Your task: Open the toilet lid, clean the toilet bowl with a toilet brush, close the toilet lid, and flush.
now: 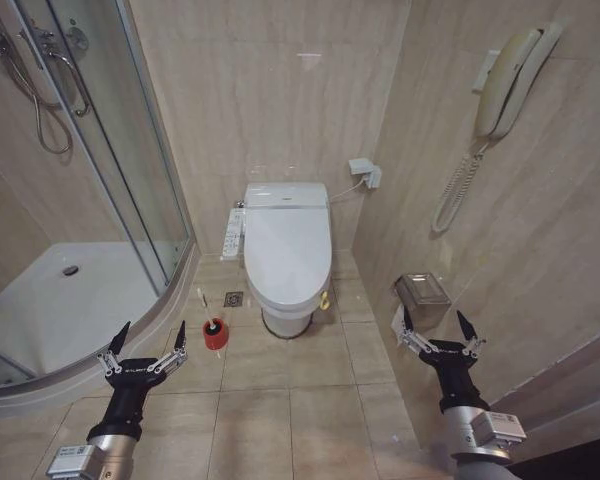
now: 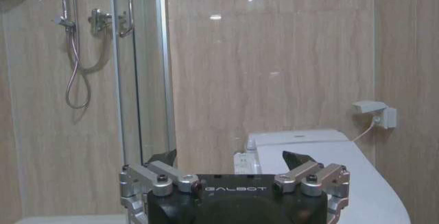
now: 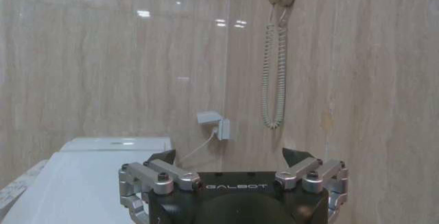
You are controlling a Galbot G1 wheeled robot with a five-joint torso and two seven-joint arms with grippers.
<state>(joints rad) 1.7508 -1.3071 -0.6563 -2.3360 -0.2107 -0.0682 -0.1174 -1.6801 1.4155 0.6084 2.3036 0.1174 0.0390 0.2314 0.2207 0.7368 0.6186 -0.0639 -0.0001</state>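
Lid (image 1: 288, 240): down and shut over the bowl, glossy white, at the middle of the far wall; its top also showed in the left wrist view (image 2: 370, 178) and the right wrist view (image 3: 75, 183).
Brush (image 1: 213, 325): dark head standing in a red cup (image 1: 216, 336) on the floor tiles, just left of the toilet's base — its thin white handle rose out of the cup.
Left tool (image 1: 148, 343): held low at the left, above the floor near the shower tray (image 1: 50, 320), fingers spread apart, holding nothing; well short of the toilet.
Right tool (image 1: 438, 329): held low at the right beside the side wall, just below the paper holder (image 1: 423, 291), fingers spread apart, holding nothing.
Side wall: a handset (image 1: 510, 80) hung high with its coiled cord (image 1: 452, 195) below it.
Side wall, by the far corner: a small socket box (image 1: 365, 172) — its cable ran to the toilet.
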